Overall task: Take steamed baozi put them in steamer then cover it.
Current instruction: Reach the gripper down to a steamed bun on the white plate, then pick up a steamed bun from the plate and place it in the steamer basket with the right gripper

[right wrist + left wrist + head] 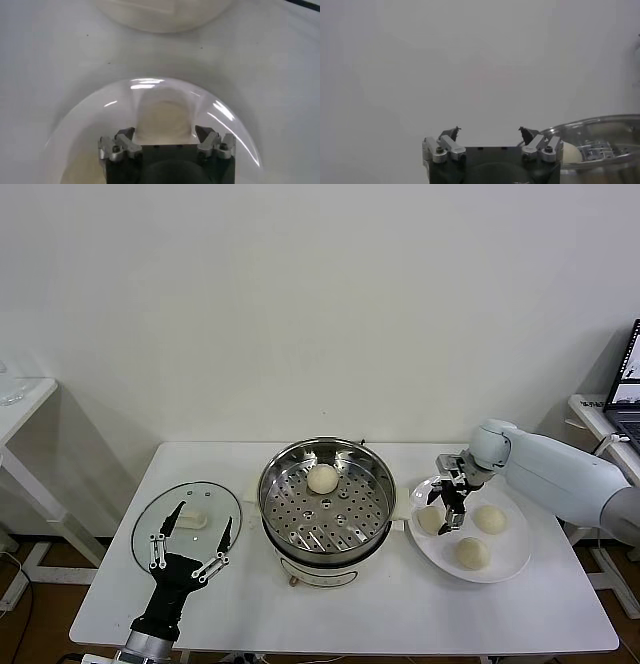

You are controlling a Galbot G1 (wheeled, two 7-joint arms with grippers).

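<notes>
White table against a pale wall — steamer (325, 504) at its centre, uncovered.
One steamed baozi (322, 478) sits on the perforated tray inside; three more lie on the white plate (505, 562) at the right. The right gripper (449, 517) is down over the plate's near-left bun (431, 520), fingers straddling it, though a firm pinch cannot be told. The left gripper (190, 549) hovers with fingers spread wide above the cover (187, 524) — lying flat left of the steamer.
</notes>
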